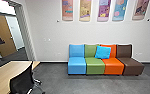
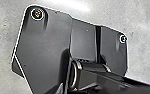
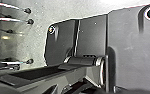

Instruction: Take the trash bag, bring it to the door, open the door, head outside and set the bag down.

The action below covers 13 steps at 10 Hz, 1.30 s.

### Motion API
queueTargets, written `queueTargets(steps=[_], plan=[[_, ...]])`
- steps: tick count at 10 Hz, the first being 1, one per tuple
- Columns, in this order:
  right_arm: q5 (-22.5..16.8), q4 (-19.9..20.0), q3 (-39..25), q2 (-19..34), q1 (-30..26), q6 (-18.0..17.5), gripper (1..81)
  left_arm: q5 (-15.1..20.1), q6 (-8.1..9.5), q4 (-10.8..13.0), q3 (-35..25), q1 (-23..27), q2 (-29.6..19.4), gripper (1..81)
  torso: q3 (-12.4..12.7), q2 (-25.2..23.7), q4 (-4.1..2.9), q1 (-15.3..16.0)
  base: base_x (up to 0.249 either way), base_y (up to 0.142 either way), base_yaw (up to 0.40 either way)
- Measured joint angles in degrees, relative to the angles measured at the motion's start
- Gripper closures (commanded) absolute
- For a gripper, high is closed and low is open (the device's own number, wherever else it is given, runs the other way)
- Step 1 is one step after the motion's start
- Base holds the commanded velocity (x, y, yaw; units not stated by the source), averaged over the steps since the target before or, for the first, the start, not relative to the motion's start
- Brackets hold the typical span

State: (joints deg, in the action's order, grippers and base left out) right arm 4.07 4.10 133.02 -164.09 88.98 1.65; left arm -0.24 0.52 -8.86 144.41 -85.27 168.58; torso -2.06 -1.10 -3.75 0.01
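Observation:
A brown wooden door (image 1: 6,35) with a handle stands at the left of the head view, beyond a grey-framed opening (image 1: 24,30) in the wall. The door looks closed. How my two grippers stand, and whether either holds anything, I cannot tell from the wrist views.
Four joined seats in blue, green, orange and brown (image 1: 129,65) line the far wall, with a bright blue cushion (image 1: 102,52) on them. A light wood table (image 1: 6,72) and a black mesh chair (image 1: 22,81) are near at left. Thin legs with dark ends (image 3: 29,21) show in the right wrist view.

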Motion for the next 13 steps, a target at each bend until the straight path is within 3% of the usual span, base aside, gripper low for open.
queueTargets(steps=[13], plan=[[0.0,-0.1,0.0,0.1,-0.1,0.0,1.0,-0.2,0.0,0.0,0.0,0.1,0.0,1.0,0.0,0.0,0.0,0.0,0.152,0.0,0.0]])
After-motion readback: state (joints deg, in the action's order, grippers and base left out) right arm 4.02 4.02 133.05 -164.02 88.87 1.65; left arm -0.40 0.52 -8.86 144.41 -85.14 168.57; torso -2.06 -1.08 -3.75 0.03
